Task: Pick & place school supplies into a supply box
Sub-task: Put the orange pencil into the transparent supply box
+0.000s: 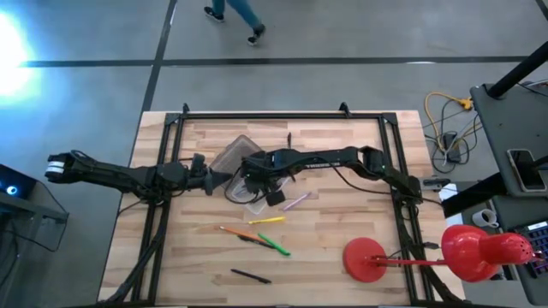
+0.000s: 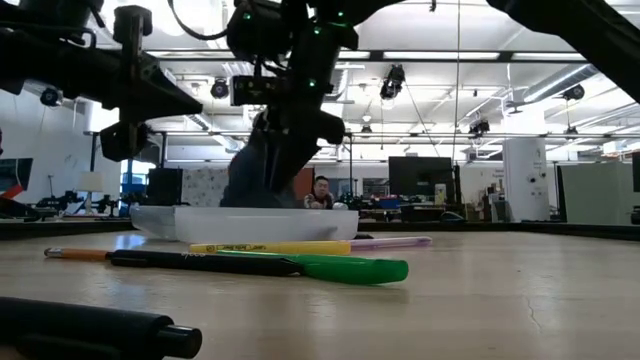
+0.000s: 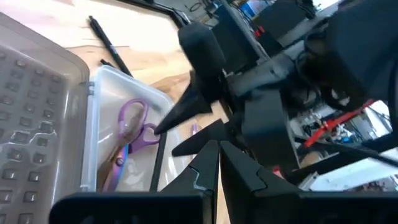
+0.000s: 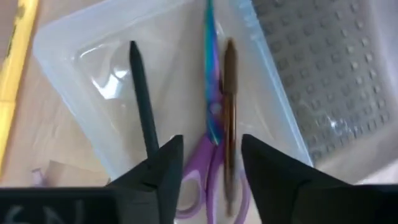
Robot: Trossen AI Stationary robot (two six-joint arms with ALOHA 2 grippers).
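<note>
The clear supply box sits mid-table with its ribbed lid swung open. Purple-handled scissors, a brown pen and a black pen lie inside. My right gripper hangs open over the box, pointing down. My left gripper is shut and sits just left of the box and lid, touching nothing I can see. On the table lie a purple pen, a yellow marker, an orange pencil, a green marker and a black pen. My right gripper is open above the box. The black pen's near end lies right by one fingertip, and I cannot tell whether they touch. The pen's far end rests on the box floor.
A red lamp with a round base stands near the table's right near corner. Another black pen lies by the far edge. A black frame runs around the table top. A person walks on the floor beyond the far edge.
</note>
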